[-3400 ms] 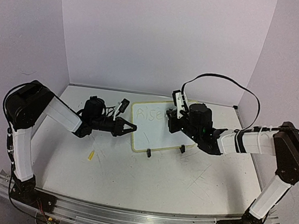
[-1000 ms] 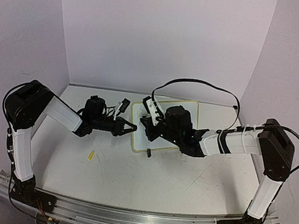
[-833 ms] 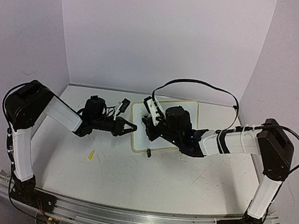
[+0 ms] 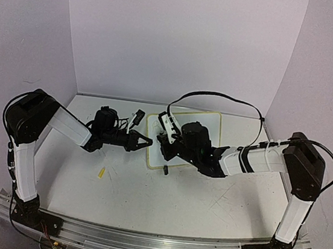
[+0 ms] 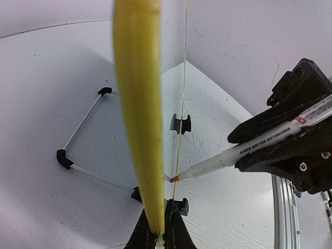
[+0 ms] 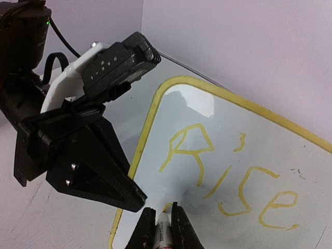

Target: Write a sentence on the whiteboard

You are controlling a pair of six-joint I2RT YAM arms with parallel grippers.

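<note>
Table (image 4: 145, 201): white, scuffed.
Whiteboard (image 4: 213, 129): back-centre of table, propped tilted on black clip feet (image 5: 180, 123); yellow rim; "Rise" lettered in yellow.
Left gripper (image 4: 146, 141): clamped on whiteboard's left rim.
Right gripper (image 4: 165, 141): over board's left part, pinching marker (image 5: 249, 150); marker tip touching board face.
Yellow scrap (image 4: 101, 173): loose on table, near left arm.

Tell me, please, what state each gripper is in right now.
Left gripper: closed on the whiteboard, at its yellow rim.
Right gripper: closed on a marker.
</note>
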